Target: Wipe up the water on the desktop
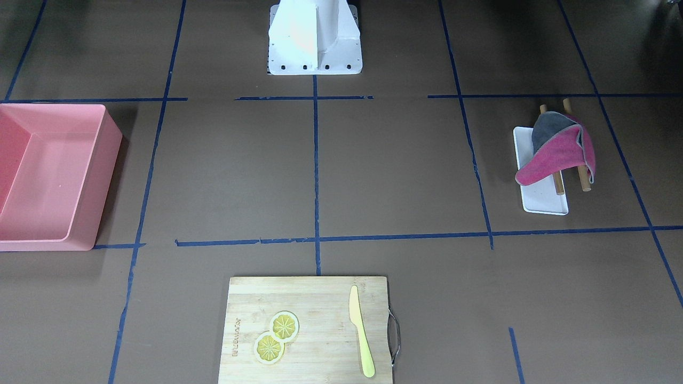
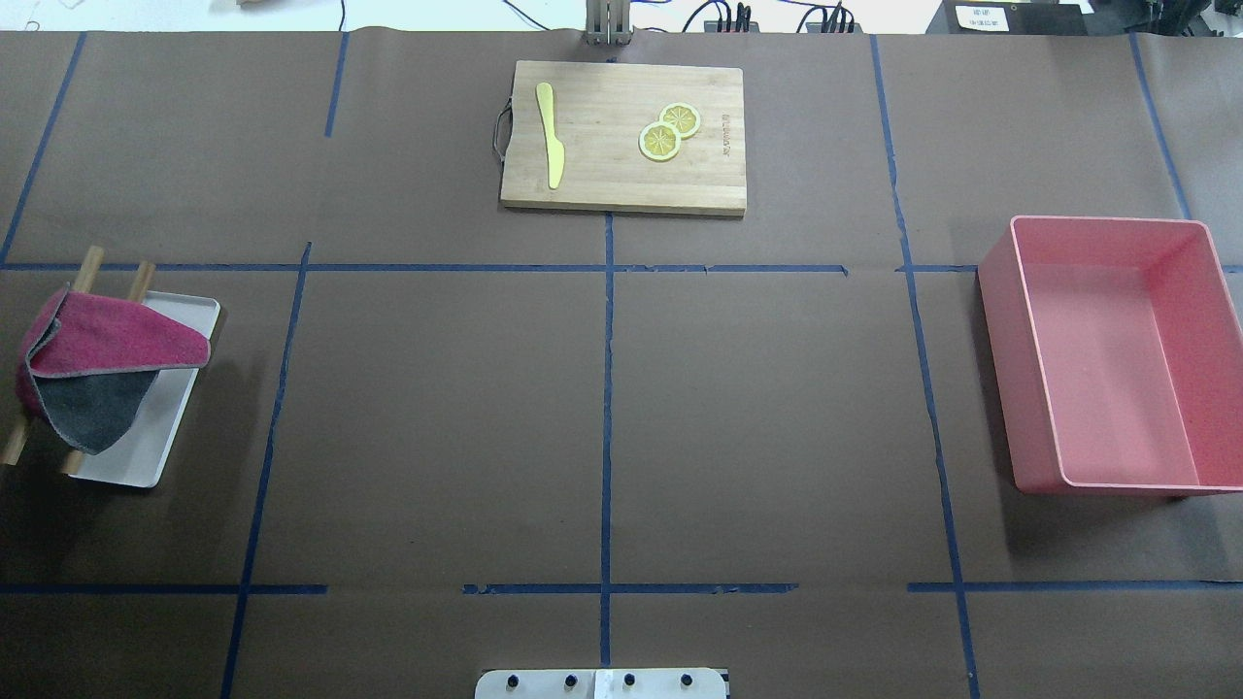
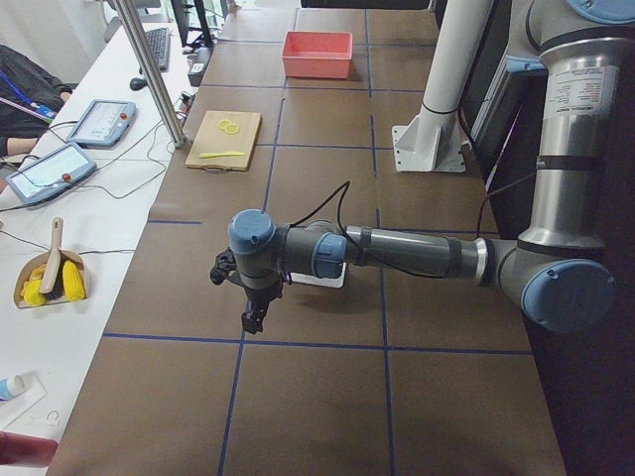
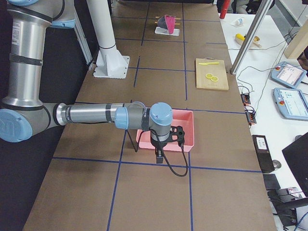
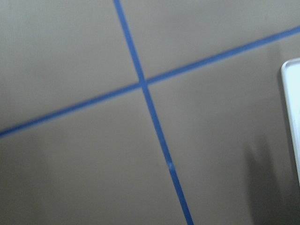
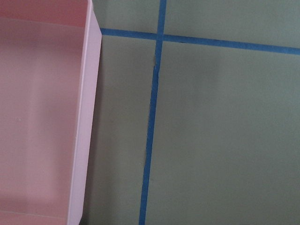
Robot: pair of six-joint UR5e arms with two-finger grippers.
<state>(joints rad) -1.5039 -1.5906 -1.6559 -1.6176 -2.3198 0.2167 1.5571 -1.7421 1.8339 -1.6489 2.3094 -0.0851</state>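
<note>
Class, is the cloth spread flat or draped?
Draped: the cloth hangs folded over two wooden rods above the white tray.

Overhead: we look forward and down across the whole table. The front camera faces back steeply and shares the cutting board. Two end cameras sight along the table. Wrist cameras sit close above tape lines, the right one catching the pink bin.

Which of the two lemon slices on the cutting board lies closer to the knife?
The slice nearer the robot; the other slice sits beyond it, farther from the knife.
</note>
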